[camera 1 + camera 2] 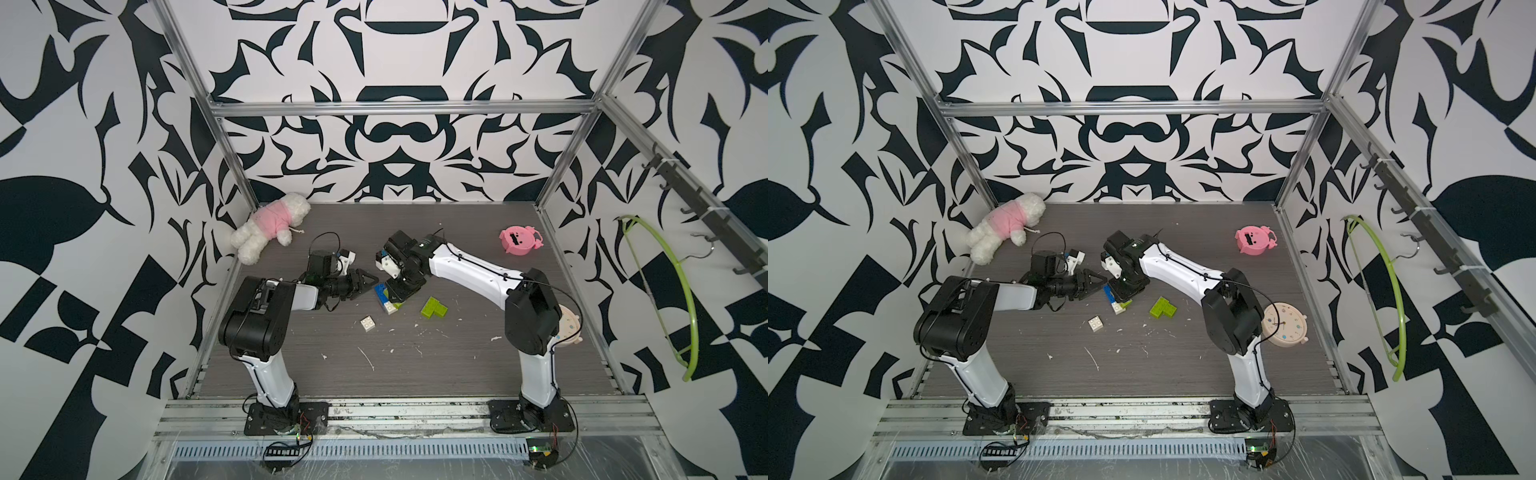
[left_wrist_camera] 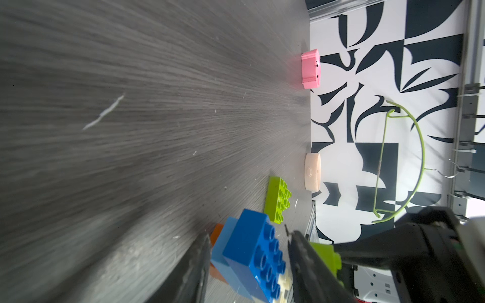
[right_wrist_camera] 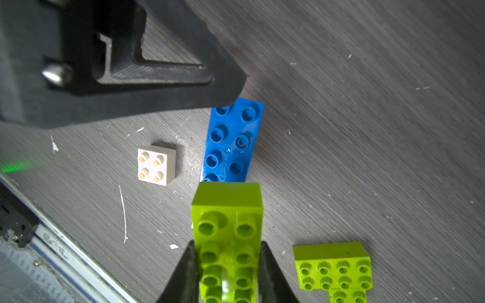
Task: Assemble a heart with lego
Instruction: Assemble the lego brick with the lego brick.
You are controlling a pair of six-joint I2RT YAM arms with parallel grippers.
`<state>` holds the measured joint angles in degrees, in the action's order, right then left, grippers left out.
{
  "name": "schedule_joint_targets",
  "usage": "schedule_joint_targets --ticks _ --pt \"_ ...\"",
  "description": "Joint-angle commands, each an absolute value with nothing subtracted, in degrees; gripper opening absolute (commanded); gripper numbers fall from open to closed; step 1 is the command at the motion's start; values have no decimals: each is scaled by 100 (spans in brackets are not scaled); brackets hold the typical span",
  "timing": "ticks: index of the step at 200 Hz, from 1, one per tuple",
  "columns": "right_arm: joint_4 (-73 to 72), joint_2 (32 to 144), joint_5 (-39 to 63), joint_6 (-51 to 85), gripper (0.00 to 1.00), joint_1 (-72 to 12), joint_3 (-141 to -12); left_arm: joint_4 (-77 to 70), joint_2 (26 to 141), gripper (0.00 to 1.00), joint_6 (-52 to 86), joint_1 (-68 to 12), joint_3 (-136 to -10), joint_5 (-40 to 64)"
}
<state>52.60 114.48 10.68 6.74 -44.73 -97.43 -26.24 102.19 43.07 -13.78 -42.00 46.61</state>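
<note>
The right end effector [image 3: 227, 251] is clamped on a lime-green oblong studded plastic brick [image 3: 227, 210], one finger on each long side. The brick's free end reaches out ahead of the fingertips and overlaps the near end of the heart [image 1: 384, 297]. The heart is a small stack of joined bricks on the grey wood-grain tabletop [image 1: 415, 365], topped by a blue oblong studded brick [image 3: 232, 141], with orange [image 2: 216, 230] and white [image 2: 284, 286] pieces under it.

The left end effector [image 2: 246, 232] comes in from the opposite side, its fingers apart on either side of the blue brick's far end. Whether the pads actually press on the brick cannot be told.

A loose white square four-stud brick [image 3: 156, 165] lies apart from the heart, to one side of the right end effector's fingers. A lime-green stepped pair of joined bricks [image 3: 333, 267] lies on the tabletop on their other side, just beside the fingertips.
</note>
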Motion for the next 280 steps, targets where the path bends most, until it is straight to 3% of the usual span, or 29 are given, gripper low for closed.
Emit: schedule_joint_targets --ticks 1,115,182,280 --pt "5460 11407 1070 738 15 -4517 -10017 -2891 10349 50 4370 -1379 -4178 4870" --pt "5763 11643 1116 777 15 -4570 -10266 -3686 10669 43 4803 -1496 -3995 4851" --pt "6050 11731 999 1250 15 -4611 -10506 -3892 10635 34 4887 -1615 -3796 4692" --pt "6266 11740 818 1353 15 -4761 -10577 -3801 10060 33 4860 -1613 -3412 4256"
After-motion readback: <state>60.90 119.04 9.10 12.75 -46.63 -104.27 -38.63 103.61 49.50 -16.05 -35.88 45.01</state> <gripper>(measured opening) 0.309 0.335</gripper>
